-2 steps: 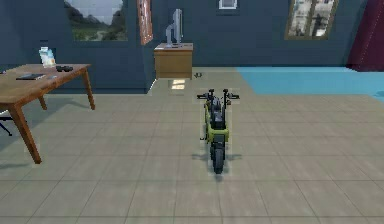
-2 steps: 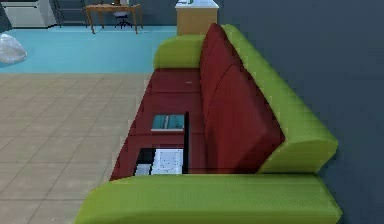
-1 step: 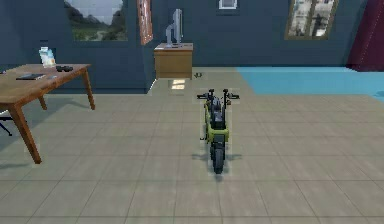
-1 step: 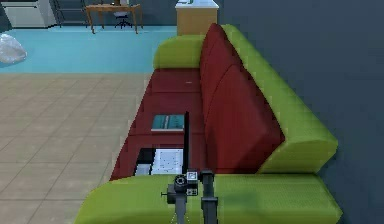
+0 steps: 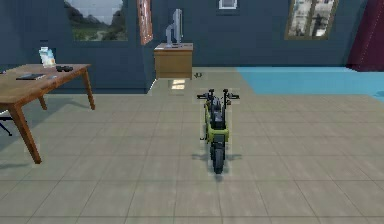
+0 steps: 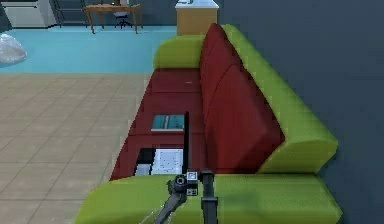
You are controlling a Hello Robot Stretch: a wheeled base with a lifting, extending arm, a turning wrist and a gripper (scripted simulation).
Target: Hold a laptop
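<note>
Forward view: green motorbike [image 5: 217, 125] stands on the tiled floor [image 5: 120, 170], mid-room and facing away from the camera. Wooden table [image 5: 30, 88] at the view's left carries a few small dark items and a pale upright thing, too small to name. Low wooden cabinet [image 5: 172, 60] against the dark blue back wall has a flat screen [image 5: 175, 27] on top. Framed pictures [image 5: 97, 18] hang on the wall and there is a window [image 5: 312, 17] toward the right. Blue carpet [image 5: 310, 82] covers the far right floor.

Arm side view: sofa [image 6: 290, 120] with green frame and red cushions runs up the picture. The arm [image 6: 210, 205] rises from the bottom edge over the sofa's near green armrest. The gripper [image 6: 172, 200] sits at the arm's end, just left of the white marker squares. Cannot tell whether it holds anything, since the armrest lies right behind it.

Just beyond the gripper, on the red seat, lies a pale flat slab with dark patches, likely the laptop [image 6: 163, 160]. A thin dark upright panel [image 6: 187, 140] runs along its right edge. Farther out from the gripper on the same seat lies a teal-faced flat thing [image 6: 167, 122]. It is apart from the gripper.

Well beyond the gripper, past the sofa's far end, a wooden desk [image 6: 113, 12] stands. A white bag-like blob [image 6: 12, 48] lies on blue carpet, far out to the gripper's left.
</note>
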